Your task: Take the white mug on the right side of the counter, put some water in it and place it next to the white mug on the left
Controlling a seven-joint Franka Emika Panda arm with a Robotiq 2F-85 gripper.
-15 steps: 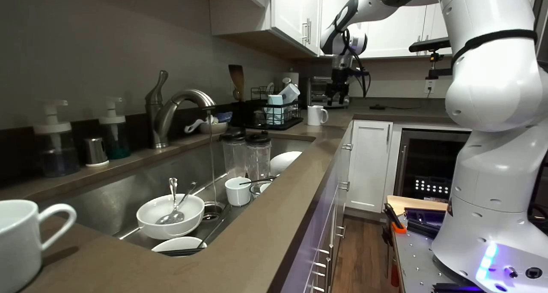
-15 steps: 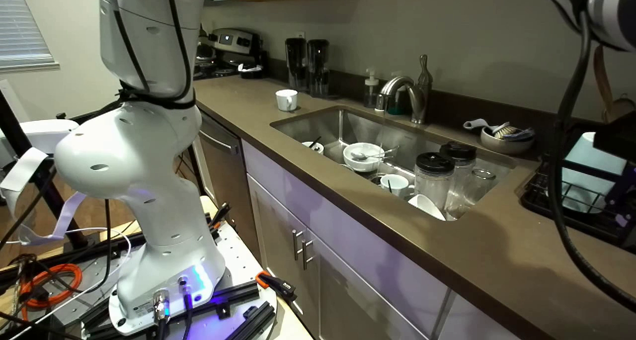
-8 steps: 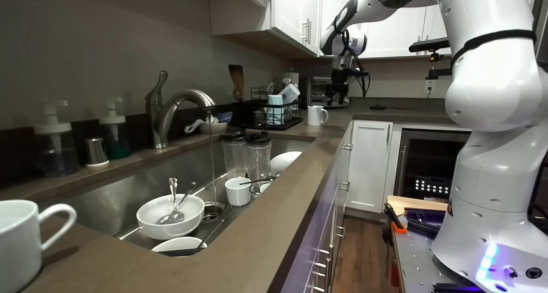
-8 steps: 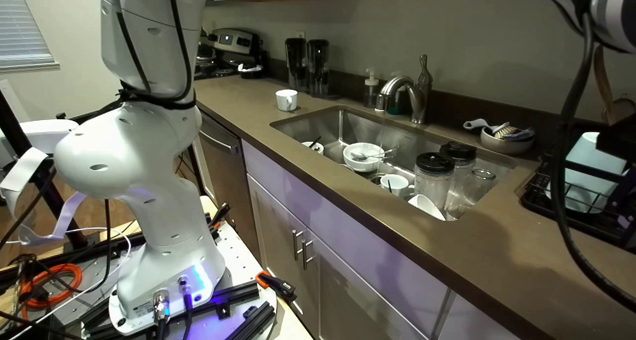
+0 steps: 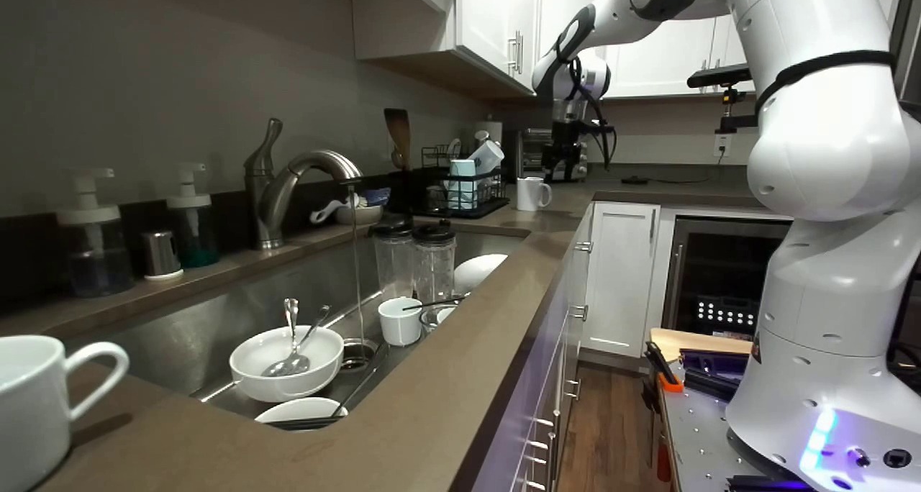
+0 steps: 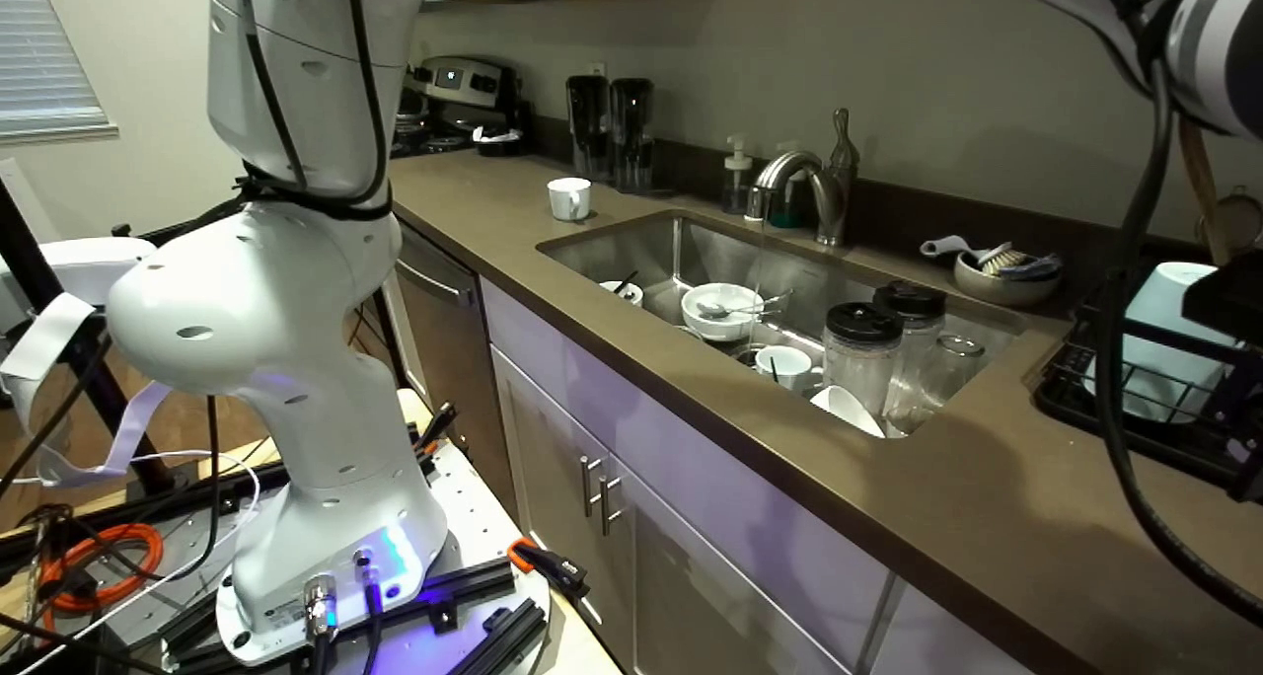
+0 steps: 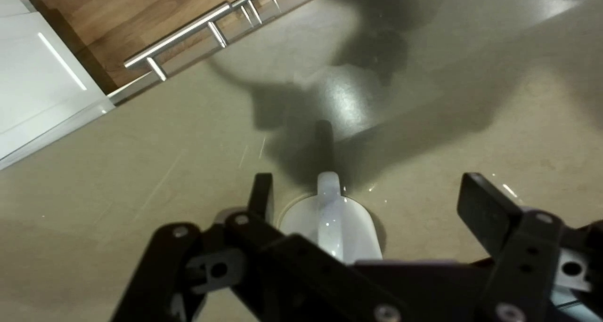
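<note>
I see the white mug (image 7: 331, 223) on the counter (image 7: 165, 185) below my gripper (image 7: 373, 200), appearing between its wide-spread jaws

The mug (image 5: 529, 194) is white (the claw (image 7: 367, 197) black).

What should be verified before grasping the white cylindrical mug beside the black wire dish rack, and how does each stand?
1. Black two-fingered gripper open: ok, jaws wide apart.
2. White cylindrical mug upright on the grey-brown smooth countertop: ok.
3. That mug centred between the jaws: not ok, appears nearer one jaw in the wrist view.
4. That mug empty: cannot tell, inside hidden.
5. Clear water running from the curved brushed-metal faucet: ok.
6. White loop-handled mug, left of the steel sink, upright: ok.
</note>
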